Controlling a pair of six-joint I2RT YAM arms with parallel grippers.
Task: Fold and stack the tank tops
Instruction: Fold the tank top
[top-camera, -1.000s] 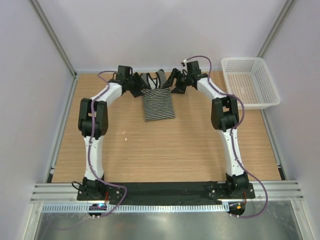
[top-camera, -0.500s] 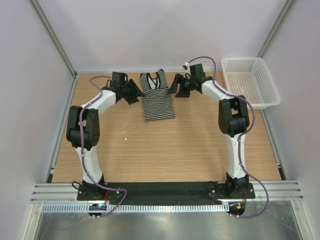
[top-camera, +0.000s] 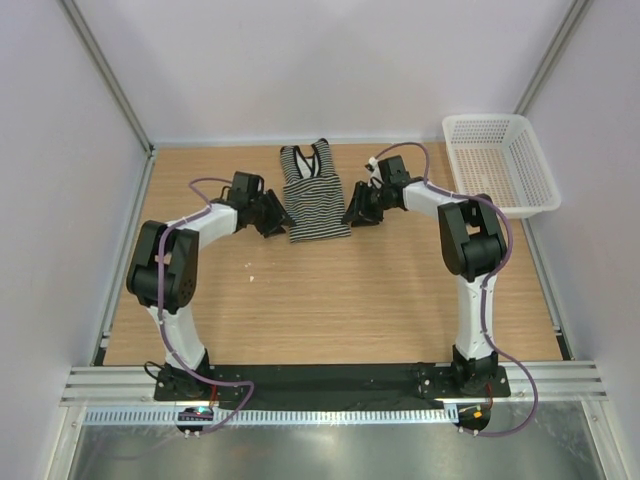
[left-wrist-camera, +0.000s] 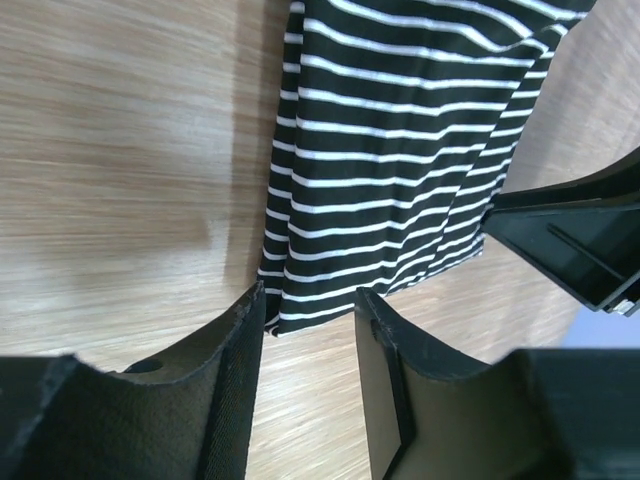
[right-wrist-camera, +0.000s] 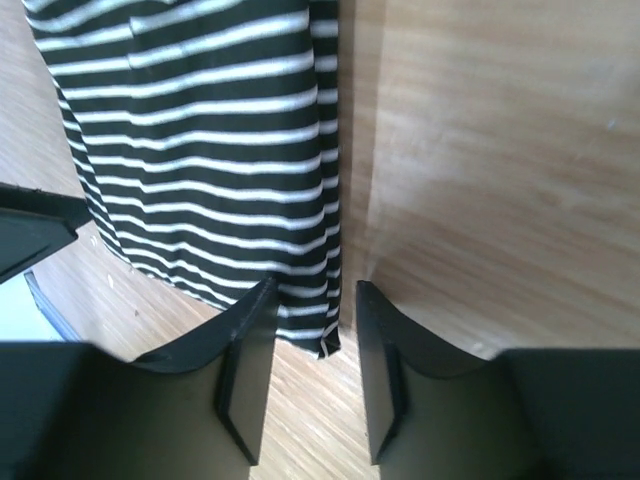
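Note:
One black-and-white striped tank top (top-camera: 314, 192) lies folded at the far middle of the table, neck away from me, fold near. My left gripper (top-camera: 277, 220) is open and empty just left of the fold's left corner (left-wrist-camera: 275, 325). My right gripper (top-camera: 353, 213) is open and empty just right of the fold's right corner (right-wrist-camera: 327, 343). In the left wrist view the tank top (left-wrist-camera: 400, 150) fills the upper part, with the right gripper's body at the right edge. In the right wrist view the tank top (right-wrist-camera: 200, 150) lies at the upper left.
A white mesh basket (top-camera: 500, 165) stands at the far right of the wooden table (top-camera: 330, 300). A small white speck (top-camera: 251, 264) lies on the wood left of centre. Metal frame posts and grey walls bound the table.
Both grippers have drawn back from the shoulder end of the tank top toward me, along its sides, and now sit at its near folded corners. The tank top lies folded and released.

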